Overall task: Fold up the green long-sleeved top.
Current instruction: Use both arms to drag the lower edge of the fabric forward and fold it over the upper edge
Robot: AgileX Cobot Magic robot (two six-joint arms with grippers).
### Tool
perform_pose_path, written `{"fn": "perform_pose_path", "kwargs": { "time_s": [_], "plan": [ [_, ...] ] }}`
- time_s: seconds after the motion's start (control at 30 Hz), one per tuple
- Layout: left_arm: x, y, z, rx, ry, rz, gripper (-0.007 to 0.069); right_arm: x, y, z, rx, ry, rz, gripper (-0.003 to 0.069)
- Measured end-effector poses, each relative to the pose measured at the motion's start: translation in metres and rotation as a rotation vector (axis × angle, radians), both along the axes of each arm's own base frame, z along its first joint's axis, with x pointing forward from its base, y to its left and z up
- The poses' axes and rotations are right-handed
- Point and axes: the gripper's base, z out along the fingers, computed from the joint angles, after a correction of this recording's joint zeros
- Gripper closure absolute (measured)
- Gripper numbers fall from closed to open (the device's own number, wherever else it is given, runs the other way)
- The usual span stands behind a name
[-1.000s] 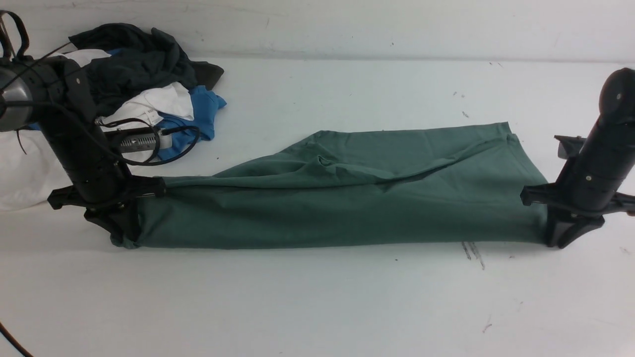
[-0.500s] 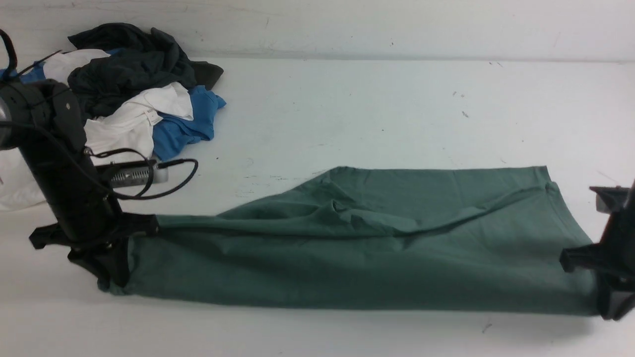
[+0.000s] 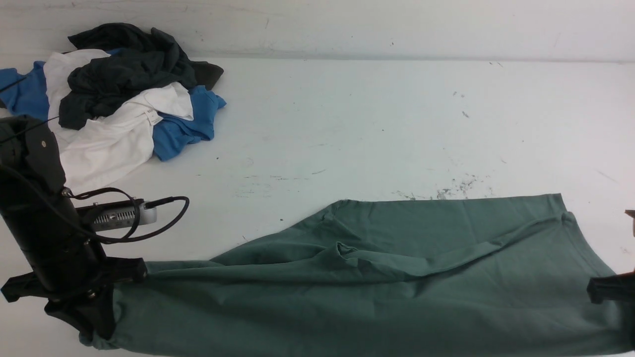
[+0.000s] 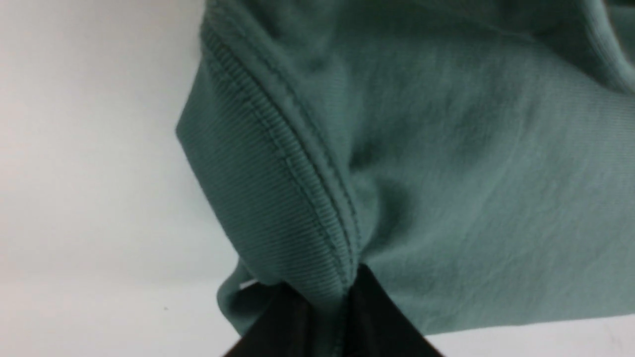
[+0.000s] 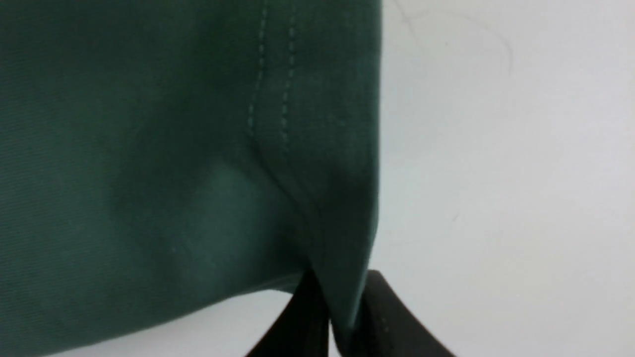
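Across the near part of the tabletop, the green long-sleeved top is held stretched as a long band between the two arms. Its left end is pinched by the left tool, whose jaws are closed narrowly on a ribbed band of the fabric. Its right end is pinched by the right tool, whose jaws are slightly open on a corner beside a double-stitched hem. In the front view this tool is cut off almost wholly by the right border.

A lengthwise fold is judged to be done: the fabric is doubled over, and a diagonal crease is seen running through the upper layer. No sleeves are seen, so whether they are tucked inside cannot be told. The band is judged to need laying flat, smoothing and folding crosswise.

The near edge of the top is lost below the front view, so its distance from the tabletop's near edge cannot be told. Beyond the top a wide stretch of bare tabletop is left free up to the back wall. Only the far left corner is taken up, by a pile of a dark charcoal garment, a white garment and a blue garment, well apart from the top.
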Motion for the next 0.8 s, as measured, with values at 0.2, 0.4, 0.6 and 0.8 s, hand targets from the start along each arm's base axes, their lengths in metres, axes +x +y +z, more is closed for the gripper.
{"fn": "perform_pose_path", "kwargs": {
  "time_s": [0.2,0.4,0.6,0.8],
  "plan": [
    [0.0,0.0,0.0,0.005,0.004,0.01,0.0461,0.014,-0.002,0.014,-0.017,-0.063,0.007,0.0446],
    [0.004,0.001,0.004,0.008,-0.009,0.007,0.0337,0.047,0.002,0.057,0.04,-0.247,-0.025,0.0386],
    [0.005,0.001,0.005,0.009,-0.015,0.005,0.0323,0.066,0.036,0.091,0.242,-0.38,0.071,0.0384],
    [0.005,0.001,0.006,0.009,-0.015,0.005,0.0321,0.063,0.138,0.099,0.411,-0.411,0.563,0.0384]
  ]
}}
